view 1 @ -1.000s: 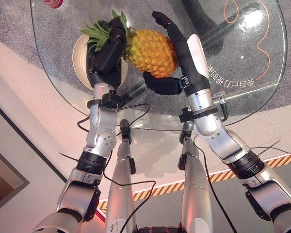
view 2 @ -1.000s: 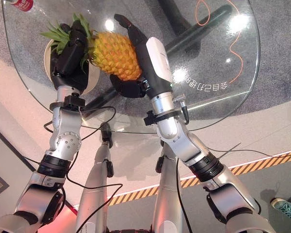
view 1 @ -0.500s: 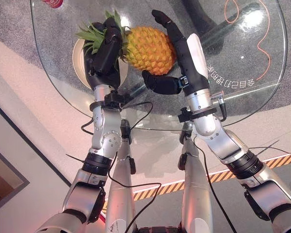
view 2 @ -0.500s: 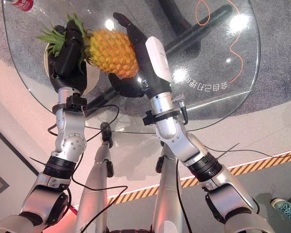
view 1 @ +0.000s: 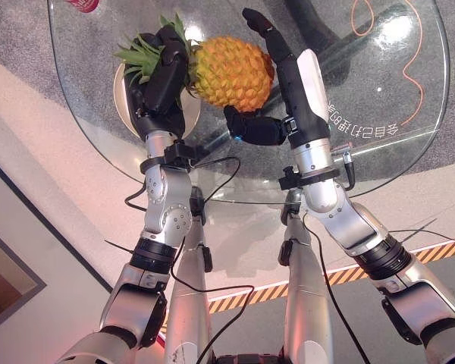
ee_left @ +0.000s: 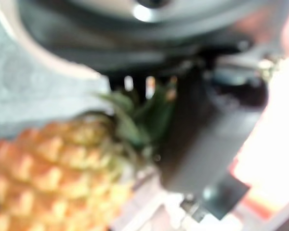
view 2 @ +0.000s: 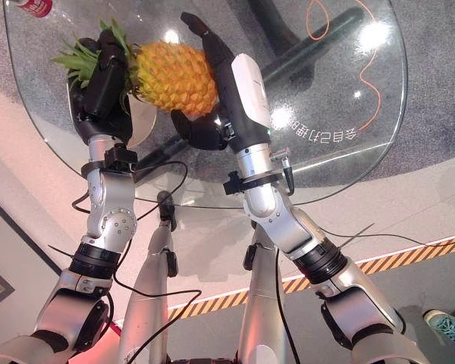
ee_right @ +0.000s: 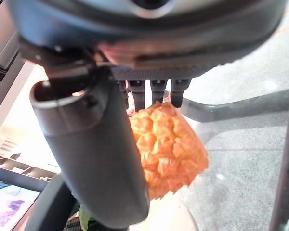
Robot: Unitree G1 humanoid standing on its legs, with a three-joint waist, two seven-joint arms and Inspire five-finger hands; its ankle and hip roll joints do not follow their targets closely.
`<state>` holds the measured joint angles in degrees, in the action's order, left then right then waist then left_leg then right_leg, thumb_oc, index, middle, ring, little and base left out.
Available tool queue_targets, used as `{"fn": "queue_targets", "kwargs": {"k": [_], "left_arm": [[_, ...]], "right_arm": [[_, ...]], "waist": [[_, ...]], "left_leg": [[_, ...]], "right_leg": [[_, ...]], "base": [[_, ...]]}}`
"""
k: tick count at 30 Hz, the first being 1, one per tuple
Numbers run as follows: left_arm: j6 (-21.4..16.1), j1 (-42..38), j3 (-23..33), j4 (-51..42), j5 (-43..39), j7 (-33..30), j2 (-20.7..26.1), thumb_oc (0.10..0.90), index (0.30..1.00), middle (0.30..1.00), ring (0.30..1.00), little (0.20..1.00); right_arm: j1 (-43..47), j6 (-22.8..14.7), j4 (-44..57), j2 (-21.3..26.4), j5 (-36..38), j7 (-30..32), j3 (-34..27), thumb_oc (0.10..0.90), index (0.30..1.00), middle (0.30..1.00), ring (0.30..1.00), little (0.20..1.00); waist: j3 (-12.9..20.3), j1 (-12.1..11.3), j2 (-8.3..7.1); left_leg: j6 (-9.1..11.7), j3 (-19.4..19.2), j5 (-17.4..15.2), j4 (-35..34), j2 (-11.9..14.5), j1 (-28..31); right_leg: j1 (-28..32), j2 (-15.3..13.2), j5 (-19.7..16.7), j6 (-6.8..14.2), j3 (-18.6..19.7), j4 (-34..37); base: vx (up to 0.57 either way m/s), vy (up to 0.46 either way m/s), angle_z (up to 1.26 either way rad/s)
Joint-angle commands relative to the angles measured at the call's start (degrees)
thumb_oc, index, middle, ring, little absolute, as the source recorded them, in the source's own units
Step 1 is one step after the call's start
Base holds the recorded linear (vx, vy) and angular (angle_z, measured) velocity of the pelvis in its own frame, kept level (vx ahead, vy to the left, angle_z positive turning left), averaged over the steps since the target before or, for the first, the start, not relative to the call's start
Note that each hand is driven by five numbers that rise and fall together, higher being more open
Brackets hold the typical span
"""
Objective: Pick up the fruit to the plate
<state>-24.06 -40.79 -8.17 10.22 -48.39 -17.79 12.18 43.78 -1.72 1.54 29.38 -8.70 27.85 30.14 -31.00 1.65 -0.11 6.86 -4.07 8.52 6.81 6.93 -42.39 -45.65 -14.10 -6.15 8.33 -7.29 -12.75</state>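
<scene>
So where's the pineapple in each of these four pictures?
Left eye view: pineapple at top centre, between both hands.
Right eye view: top, left of centre.
Left wrist view: lower left, leafy crown toward the middle.
Right wrist view: centre, beyond the dark thumb.
Shared landmark: the white plate beneath the pineapple's leaves, on the glass table.

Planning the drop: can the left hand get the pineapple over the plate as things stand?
Probably yes. The left hand grips the pineapple at its crown, right above the plate; the right hand braces the body's other side, nothing between.
</scene>
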Motion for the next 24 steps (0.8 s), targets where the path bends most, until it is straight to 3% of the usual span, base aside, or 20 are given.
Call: {"fn": "queue_targets", "kwargs": {"k": [1,14,24], "left_arm": [[-10.4,-3.3,3.1,-8.6,1.3,1.4,2.3,0.1,0.3,0.3,0.3,0.2],[-19.0,-3.4,5.1,-11.0,-0.3,-2.4,-0.3,0.1,0.3,0.3,0.3,0.2],[-21.5,-4.0,6.3,-13.2,-4.0,-5.1,-2.5,0.1,0.3,0.3,0.3,0.2]], "right_arm": [[4.3,-4.8,6.1,0.3,-3.2,6.3,-8.8,0.8,0.9,0.9,0.9,0.9],[4.3,-4.7,5.3,-0.6,-4.0,6.9,-8.5,0.8,0.9,0.9,0.9,0.9],[4.7,-3.9,5.9,-1.6,-4.6,6.8,-8.6,0.8,0.9,0.9,0.9,0.9]], "waist": [[1.2,-0.9,-0.71],[1.2,-1.1,-1.06],[1.2,-1.1,-1.34]], "left_leg": [[-0.2,0.4,-2.2,1.0,-2.3,-0.8],[-0.1,0.5,-2.2,0.4,-2.3,-0.4],[0.0,0.6,-2.0,0.3,-2.4,-0.8]], "right_leg": [[2.2,1.6,-1.4,0.8,-2.0,4.0],[2.7,1.6,-1.2,0.8,-2.1,4.4],[2.5,1.6,-1.3,0.7,-2.1,4.5]], "base": [[0.0,0.0,0.0],[0.0,0.0,0.0],[0.0,0.0,0.0]]}}
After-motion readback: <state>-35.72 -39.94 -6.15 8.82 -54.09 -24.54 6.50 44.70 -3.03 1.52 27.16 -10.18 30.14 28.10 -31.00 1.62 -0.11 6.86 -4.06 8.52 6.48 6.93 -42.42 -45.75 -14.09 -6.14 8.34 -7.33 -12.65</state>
